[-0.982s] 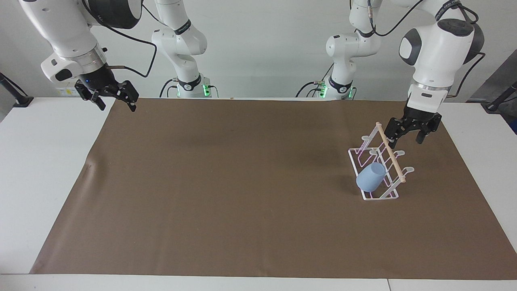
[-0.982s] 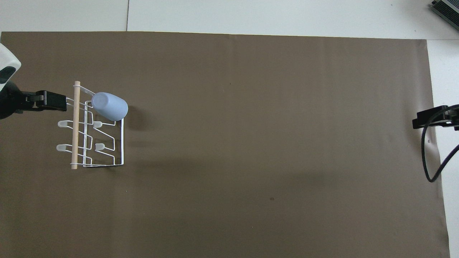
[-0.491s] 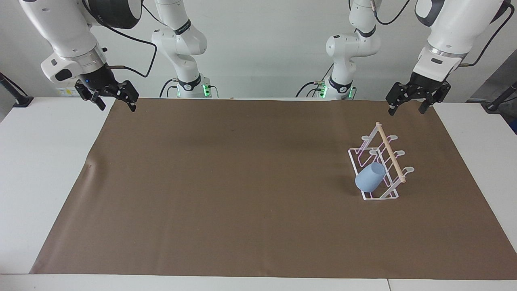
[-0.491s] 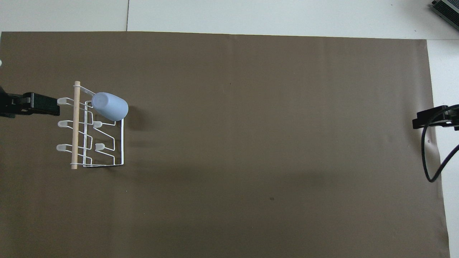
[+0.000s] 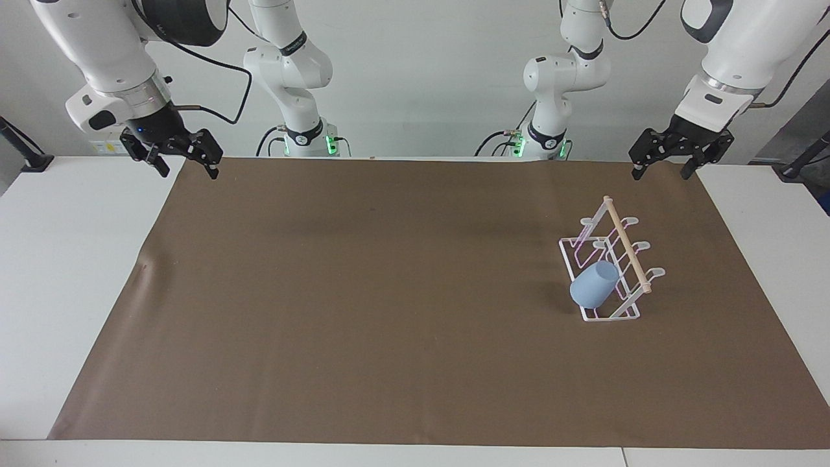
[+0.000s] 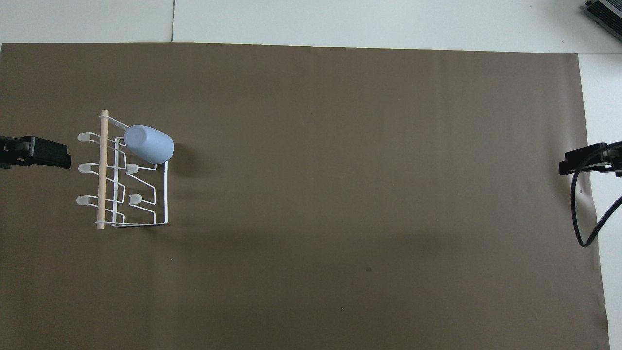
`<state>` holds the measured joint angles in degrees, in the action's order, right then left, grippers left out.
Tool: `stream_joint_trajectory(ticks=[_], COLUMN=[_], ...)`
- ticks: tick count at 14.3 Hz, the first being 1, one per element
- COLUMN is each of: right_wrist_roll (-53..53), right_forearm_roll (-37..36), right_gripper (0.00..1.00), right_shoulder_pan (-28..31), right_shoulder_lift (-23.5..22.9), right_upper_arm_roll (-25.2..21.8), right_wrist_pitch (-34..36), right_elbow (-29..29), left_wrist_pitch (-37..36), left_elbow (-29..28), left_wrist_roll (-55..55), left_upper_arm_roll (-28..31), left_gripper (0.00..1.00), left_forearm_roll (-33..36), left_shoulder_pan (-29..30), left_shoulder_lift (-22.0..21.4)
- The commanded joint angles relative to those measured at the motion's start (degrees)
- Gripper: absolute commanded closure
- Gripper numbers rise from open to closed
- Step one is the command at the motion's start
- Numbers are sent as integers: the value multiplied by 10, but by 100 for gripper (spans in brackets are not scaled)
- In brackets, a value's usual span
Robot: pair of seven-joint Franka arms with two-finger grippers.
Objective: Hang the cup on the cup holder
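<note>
One cup [image 5: 593, 288] hung on one cup holder [image 5: 609, 266]; two pincers, left pincer [image 5: 670, 155] and right pincer [image 5: 183, 157] (both spread apart, empty).

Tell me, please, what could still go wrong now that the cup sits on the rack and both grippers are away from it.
1. The cup sits tilted on an end prong of the cup holder, the end farther from the robots; a jolt might slide it off.
2. The light wire rack carries its load at one end, so it may tip or shift.
3. The left gripper, open, hangs above the mat's edge near the rack; a low pass could clip the wooden dowel. The right gripper waits, open.
</note>
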<state>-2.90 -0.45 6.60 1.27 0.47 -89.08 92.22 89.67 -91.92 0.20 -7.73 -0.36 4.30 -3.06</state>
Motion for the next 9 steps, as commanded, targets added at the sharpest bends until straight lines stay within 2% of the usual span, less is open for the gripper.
stream_joint_trajectory(ticks=[1, 3, 9], right_wrist_roll=[7, 7, 7], right_forearm_roll=[-3, -3, -3], right_gripper=[0, 0, 0], right_shoulder_pan=[0, -1, 0], right_shoulder_lift=[15, 15, 15], right_upper_arm_roll=[1, 1, 1], right_wrist_pitch=[-7, -7, -7], right_elbow=[17, 17, 17], left_wrist_pitch=[-12, -17, -18], left_elbow=[-4, -5, -7], left_wrist_roll=[15, 16, 17], left_upper_arm_roll=[-3, -13, 34], left_gripper=[0, 0, 0], left_forearm_roll=[-3, -3, -3], left_shoulder_pan=[5, 23, -38], left_shoulder_lift=[-9, -10, -12])
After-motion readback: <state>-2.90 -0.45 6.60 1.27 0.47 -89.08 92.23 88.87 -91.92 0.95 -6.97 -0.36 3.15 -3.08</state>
